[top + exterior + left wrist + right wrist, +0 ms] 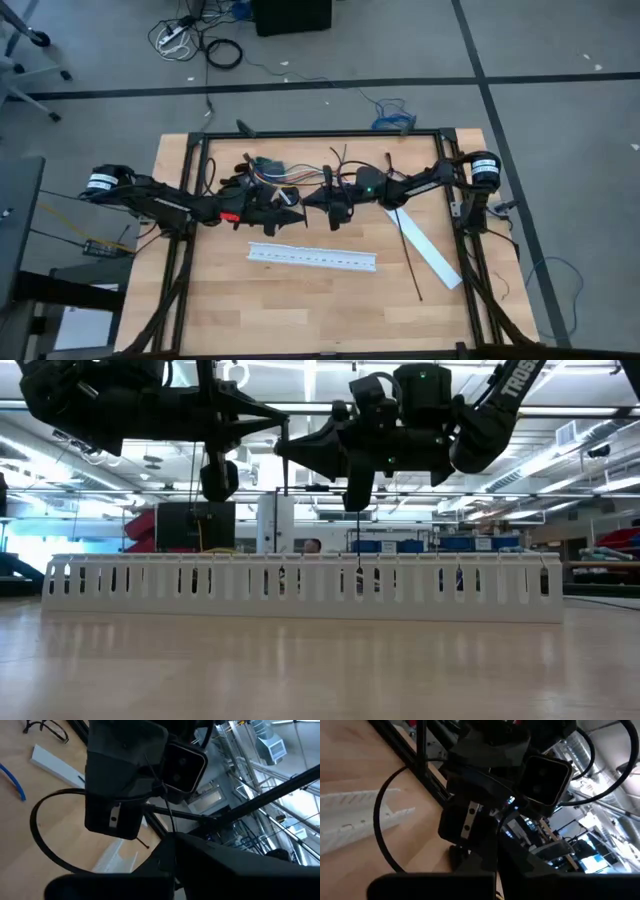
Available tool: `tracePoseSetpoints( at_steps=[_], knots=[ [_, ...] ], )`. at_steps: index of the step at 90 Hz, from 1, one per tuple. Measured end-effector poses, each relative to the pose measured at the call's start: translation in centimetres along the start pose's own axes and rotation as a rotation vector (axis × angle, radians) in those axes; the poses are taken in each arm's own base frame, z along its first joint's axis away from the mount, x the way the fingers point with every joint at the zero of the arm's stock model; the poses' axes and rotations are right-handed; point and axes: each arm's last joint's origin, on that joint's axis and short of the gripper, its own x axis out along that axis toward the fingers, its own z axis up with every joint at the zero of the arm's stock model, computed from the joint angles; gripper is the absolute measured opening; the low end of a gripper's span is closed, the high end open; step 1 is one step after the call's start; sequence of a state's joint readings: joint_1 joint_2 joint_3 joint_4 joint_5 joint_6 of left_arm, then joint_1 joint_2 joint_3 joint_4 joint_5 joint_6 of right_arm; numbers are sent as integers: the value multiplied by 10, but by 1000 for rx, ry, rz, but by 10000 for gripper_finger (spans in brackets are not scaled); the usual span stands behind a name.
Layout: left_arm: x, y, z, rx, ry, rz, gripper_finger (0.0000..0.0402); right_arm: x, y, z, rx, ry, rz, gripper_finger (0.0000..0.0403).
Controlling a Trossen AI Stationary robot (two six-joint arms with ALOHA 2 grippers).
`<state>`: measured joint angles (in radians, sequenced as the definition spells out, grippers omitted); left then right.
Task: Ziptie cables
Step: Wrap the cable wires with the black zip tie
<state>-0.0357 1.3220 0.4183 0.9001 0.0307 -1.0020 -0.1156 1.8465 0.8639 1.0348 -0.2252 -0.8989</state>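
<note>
Above the table's centre, the ziptie (pixel 37 827) is being looped between the left gripper (pixel 290 200) at nine o'clock and the right gripper (pixel 312 200) at three. Jaw states cannot be told.

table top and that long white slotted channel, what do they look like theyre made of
The table top looks like pale wood in jointed strips, with a smooth, faintly glossy finish: grain lines and block seams show. The white slotted channel looks like matte moulded plastic, judging by its thin, even walls and regular cut slots, clearest in the low view. Neither can be confirmed by sight alone.
</note>
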Motion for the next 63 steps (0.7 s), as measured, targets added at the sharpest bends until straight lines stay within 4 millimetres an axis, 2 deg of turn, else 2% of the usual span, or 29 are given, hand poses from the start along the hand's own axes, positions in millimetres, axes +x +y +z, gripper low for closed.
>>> tracePoseSetpoints(
  at_steps=[29,63],
  knots=[
    [0,0,-1,-2,14,-10,0,3,10,12,-61,3,0,0],
    [0,-3,-6,-2,42,-10,0,2,14,14,-180,70,-30,0]
  ],
)
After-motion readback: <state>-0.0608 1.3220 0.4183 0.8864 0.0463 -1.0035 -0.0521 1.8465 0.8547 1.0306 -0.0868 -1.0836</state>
